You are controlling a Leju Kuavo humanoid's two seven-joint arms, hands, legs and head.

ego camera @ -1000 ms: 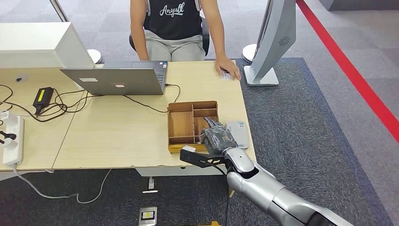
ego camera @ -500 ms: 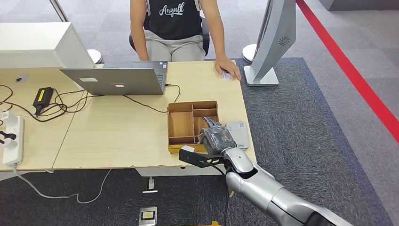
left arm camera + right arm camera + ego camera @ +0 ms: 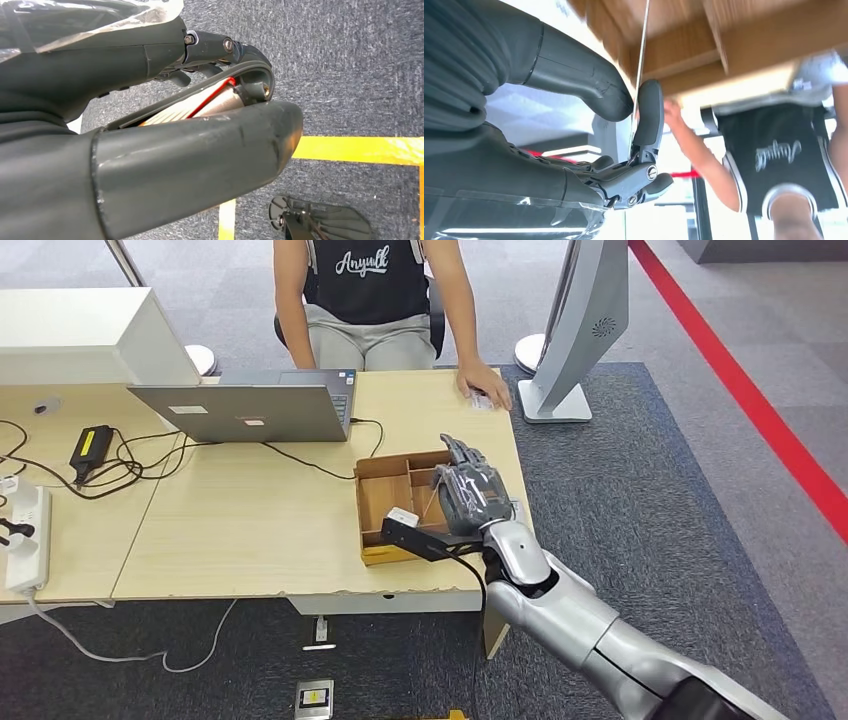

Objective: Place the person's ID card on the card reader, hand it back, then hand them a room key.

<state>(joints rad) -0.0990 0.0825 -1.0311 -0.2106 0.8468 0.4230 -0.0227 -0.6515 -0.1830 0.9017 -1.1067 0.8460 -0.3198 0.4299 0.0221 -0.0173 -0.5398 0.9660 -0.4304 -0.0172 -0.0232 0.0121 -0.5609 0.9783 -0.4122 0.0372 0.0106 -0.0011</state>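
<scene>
1. Over the right end of the pale wooden desk, in the head view, the right hand hangs above the brown wooden divided tray, which stands near the desk's front edge. Dark grey carpet lies open to the right. At the far corner a person's hand rests on a small white card. "Anyull" reads on the person's black shirt. A grey laptop and black cables occupy the left.
2. Beside yellow floor tape on grey carpet, in the left wrist view, the left hand has its fingers curled in, holding nothing.
3. Close up in the right wrist view, the right hand's thick grey thumb and a dark finger pinch a thin card seen edge-on, beside the tray's compartments.
</scene>
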